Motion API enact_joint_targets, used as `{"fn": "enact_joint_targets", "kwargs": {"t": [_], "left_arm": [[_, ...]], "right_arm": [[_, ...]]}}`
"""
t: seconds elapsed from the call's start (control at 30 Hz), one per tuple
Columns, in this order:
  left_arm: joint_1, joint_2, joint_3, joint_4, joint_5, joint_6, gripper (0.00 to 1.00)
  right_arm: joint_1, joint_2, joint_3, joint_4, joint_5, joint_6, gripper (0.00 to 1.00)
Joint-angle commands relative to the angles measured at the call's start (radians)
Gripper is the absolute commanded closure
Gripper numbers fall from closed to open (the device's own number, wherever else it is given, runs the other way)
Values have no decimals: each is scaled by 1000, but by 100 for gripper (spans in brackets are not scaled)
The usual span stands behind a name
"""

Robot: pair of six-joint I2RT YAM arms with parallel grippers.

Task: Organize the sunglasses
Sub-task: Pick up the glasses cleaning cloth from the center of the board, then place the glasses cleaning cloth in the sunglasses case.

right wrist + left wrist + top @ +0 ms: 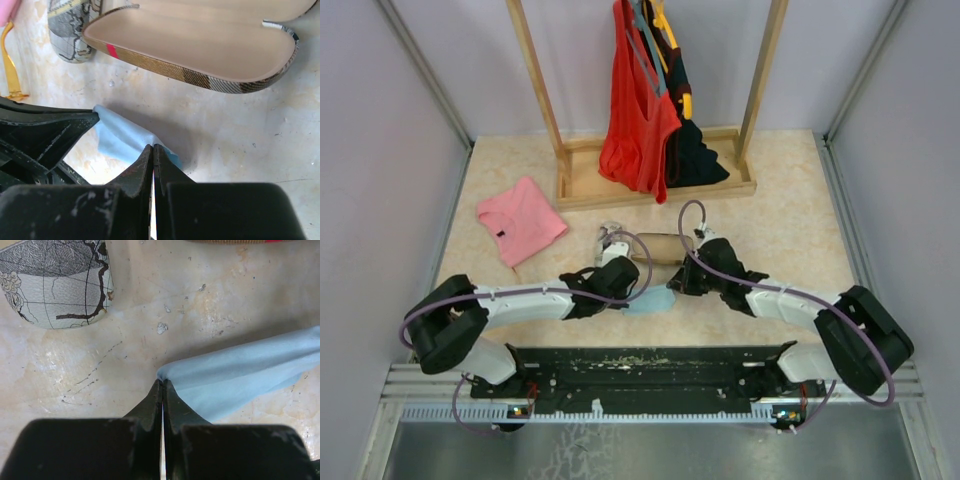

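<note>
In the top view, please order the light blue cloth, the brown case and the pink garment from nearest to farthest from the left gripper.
1. light blue cloth, pinched in the left gripper.
2. brown case, just beyond it.
3. pink garment, far off to the left.

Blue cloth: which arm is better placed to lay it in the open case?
Right, likely: the right fingers pinch the cloth with the open case straight ahead, while the left fingers face a map-print pouch.
</note>
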Motion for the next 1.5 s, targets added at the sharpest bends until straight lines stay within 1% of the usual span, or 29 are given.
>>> {"fn": "enact_joint_targets", "kwargs": {"t": [0.0,0.63,0.83,1.1,1.3,1.47], "left_arm": [[7,-17,41,-7,5,18,100],[47,-16,130,24,-3,70,100],[75,-8,164,70,29,119,100],[114,76,268,93,68,177,100],[135,140,346,101,96,208,100],[158,174,379,109,115,222,100]], "right_arm": [[12,-57,0,46,36,-18,100],[11,-174,-7,-26,164,-49,100],[10,-216,8,-50,225,-58,100],[-16,-187,69,-72,274,-57,100],[-51,-174,108,-64,278,-71,100],[-86,-132,157,-74,275,-100,100]]}}
